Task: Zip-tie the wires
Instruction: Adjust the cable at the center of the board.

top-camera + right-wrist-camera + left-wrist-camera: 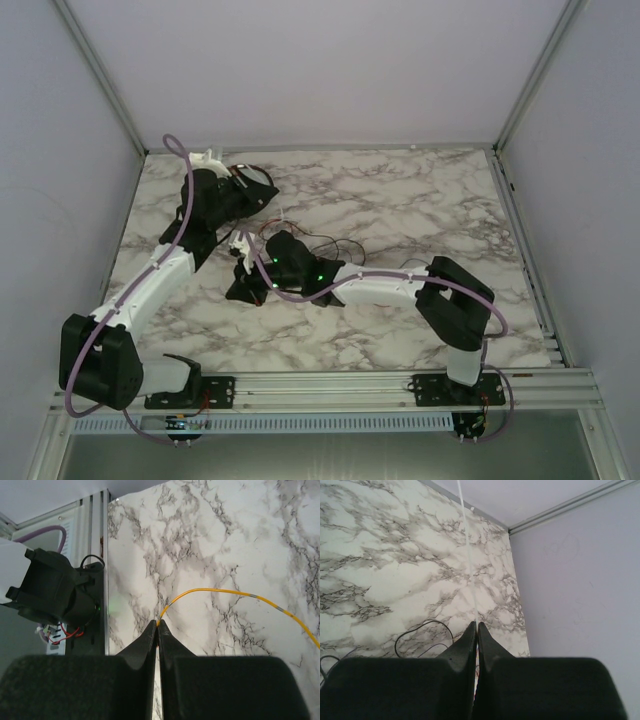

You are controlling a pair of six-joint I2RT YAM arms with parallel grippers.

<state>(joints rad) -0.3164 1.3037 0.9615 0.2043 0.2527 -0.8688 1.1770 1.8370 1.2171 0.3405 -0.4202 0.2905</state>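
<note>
Closest up, the right tool has its two black fingers pressed together on a yellow strand, which leaves the tips and arcs away over the marble tabletop. That strand seems to belong to the wires, a thin dark tangle lying mid-table just beyond the right wrist, with a dark loop also showing in the left wrist view. The left tool is likewise clamped shut, on a thin white strip that runs straight off from its tips toward the far wall; I'd guess it is the zip tie's tail, though it is too fine to be sure. Both wrists sit near each other at the left-centre of the table, and the left arm's base looms at the edge of the right wrist's view. The grips look like the weak point: either sliver could slide out under a sideways tug, or a pull could drag the loose loops apart instead of bunching them. With the arms this near, a careless swing could knock them together.
</note>
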